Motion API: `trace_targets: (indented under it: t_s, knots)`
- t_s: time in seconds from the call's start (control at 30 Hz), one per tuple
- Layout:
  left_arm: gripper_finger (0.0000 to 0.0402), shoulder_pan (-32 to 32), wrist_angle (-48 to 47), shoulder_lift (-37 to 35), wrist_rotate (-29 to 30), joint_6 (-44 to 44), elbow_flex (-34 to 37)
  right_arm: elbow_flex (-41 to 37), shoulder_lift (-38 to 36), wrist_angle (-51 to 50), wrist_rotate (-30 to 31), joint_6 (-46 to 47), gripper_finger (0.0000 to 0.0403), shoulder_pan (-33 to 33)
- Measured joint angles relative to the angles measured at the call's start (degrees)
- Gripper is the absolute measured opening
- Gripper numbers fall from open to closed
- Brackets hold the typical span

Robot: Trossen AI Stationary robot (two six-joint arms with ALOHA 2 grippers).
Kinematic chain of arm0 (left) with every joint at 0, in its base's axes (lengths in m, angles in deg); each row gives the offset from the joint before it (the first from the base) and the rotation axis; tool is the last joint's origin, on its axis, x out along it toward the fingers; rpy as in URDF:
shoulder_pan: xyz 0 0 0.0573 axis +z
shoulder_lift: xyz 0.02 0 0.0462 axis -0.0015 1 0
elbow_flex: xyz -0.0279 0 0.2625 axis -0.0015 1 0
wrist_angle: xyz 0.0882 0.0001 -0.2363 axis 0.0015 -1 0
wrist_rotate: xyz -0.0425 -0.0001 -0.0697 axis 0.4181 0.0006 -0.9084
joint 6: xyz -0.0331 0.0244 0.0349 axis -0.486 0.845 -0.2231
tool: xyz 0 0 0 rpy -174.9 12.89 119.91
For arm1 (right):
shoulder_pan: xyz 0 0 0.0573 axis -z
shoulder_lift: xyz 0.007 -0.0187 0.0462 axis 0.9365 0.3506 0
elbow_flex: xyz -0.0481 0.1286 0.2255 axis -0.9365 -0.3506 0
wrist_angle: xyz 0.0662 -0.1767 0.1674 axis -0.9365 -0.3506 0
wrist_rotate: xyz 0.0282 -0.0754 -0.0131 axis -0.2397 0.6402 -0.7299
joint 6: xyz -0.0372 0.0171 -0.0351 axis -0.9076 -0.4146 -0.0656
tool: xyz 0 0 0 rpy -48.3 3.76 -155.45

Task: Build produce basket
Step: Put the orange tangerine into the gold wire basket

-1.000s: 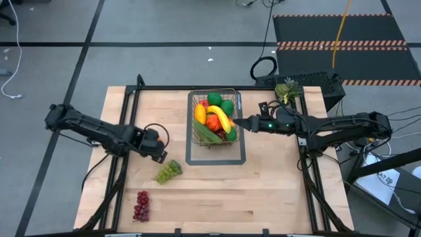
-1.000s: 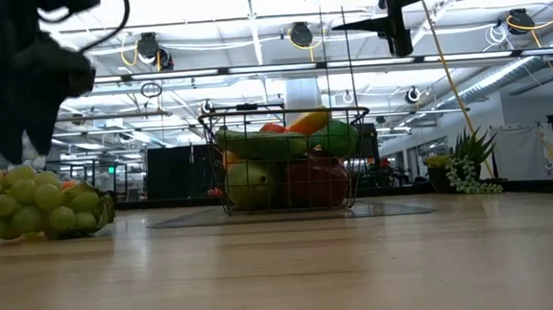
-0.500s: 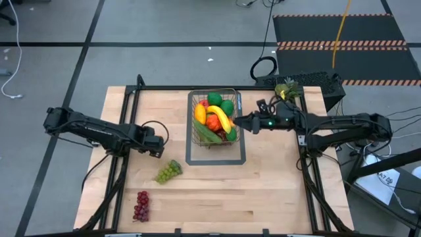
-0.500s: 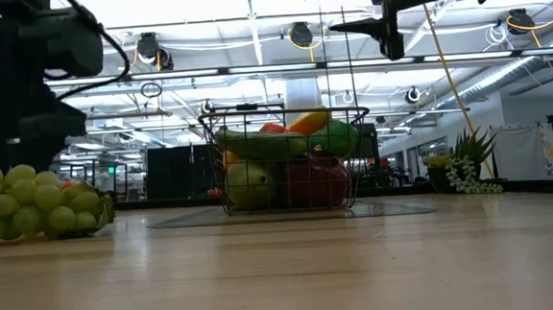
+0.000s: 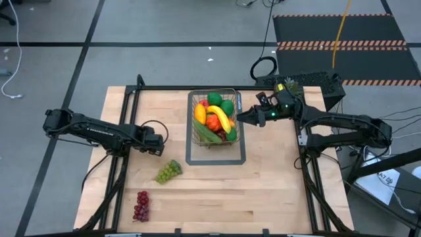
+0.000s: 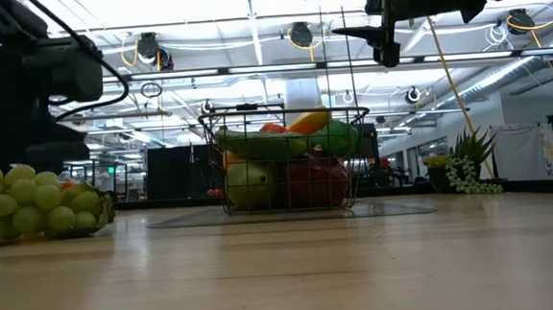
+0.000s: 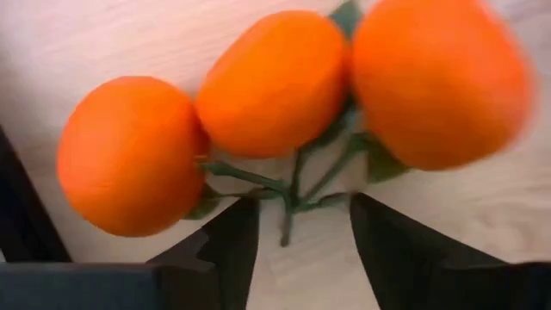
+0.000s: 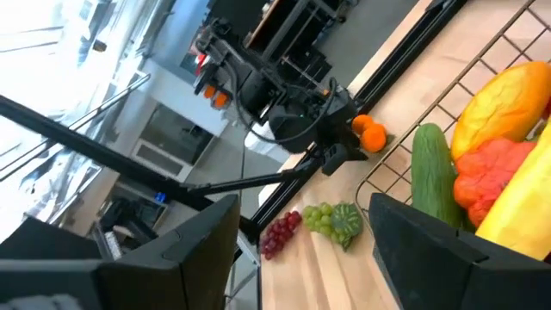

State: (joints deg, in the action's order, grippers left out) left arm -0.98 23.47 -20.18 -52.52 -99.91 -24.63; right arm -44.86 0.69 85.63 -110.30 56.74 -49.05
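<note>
Below me: pale wood table (image 5: 276, 191), black frame rails (image 5: 197, 87) round edges. Beyond it grey floor (image 5: 131, 26), dark tape lines (image 5: 85, 52) crossing. Black mat (image 5: 342, 36) far right of me, striped hazard edging (image 5: 342, 45), yellow cable (image 5: 340, 29) over it. White cable (image 5: 12, 59) far left. Level across table: bright ceiling, round lamps (image 6: 300, 34) on rails, white pillar (image 6: 302, 94), dark cabinets (image 6: 176, 171), green potted plant (image 6: 469, 162) at right table edge.

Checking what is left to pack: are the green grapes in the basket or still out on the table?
Out. The green grapes lie on the table, apart from the basket.
</note>
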Motion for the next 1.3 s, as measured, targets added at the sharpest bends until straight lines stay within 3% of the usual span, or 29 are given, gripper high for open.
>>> trace_targets:
  t_s: [0.13,0.4,0.57,0.87,1.07,1.3]
  knots:
    - [0.0138,0.4,2.5,-0.2,0.4,1.1,1.5,0.0,0.0,0.0,-4.4,-0.1,0.0253,3.0]
    - [0.0014,1.4,4.9,-0.1,-0.2,5.2,1.4,0.0,0.0,0.0,-5.8,0.1,0.0253,5.9]
    - [0.0017,1.4,5.1,0.1,-1.5,8.2,-0.6,0.0,0.0,0.1,-4.7,3.5,0.0253,6.2]
    - [0.0012,1.3,5.3,0.0,-4.3,21.3,-9.4,0.0,-0.1,2.6,1.1,13.6,0.0253,2.5]
    - [0.0006,0.9,2.5,0.0,-7.2,40.9,-19.6,0.0,-1.5,6.8,10.9,16.3,0.0253,-5.3]
    - [0.0005,-1.2,-6.4,0.0,-4.6,66.8,-34.0,0.0,-2.7,7.3,23.1,14.4,0.0253,-14.3]
